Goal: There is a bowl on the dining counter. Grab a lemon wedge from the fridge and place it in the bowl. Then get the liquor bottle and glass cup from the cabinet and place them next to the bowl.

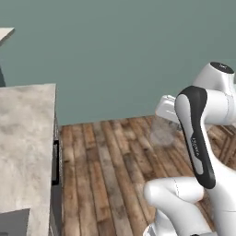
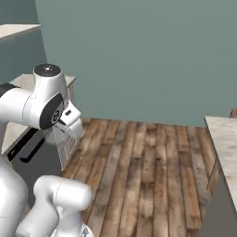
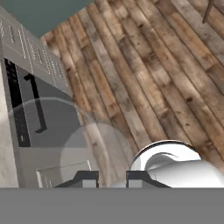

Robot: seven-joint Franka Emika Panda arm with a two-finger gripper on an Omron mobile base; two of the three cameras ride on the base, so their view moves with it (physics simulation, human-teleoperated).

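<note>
Fingers grip the glass cup; plank floor below

The glass cup seemingly sits between the pincer's fingertips.

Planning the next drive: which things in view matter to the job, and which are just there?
Job: glass, held in the tool; island counter, probably.
Just there: wall counter; appliance front; plank floor.
</note>
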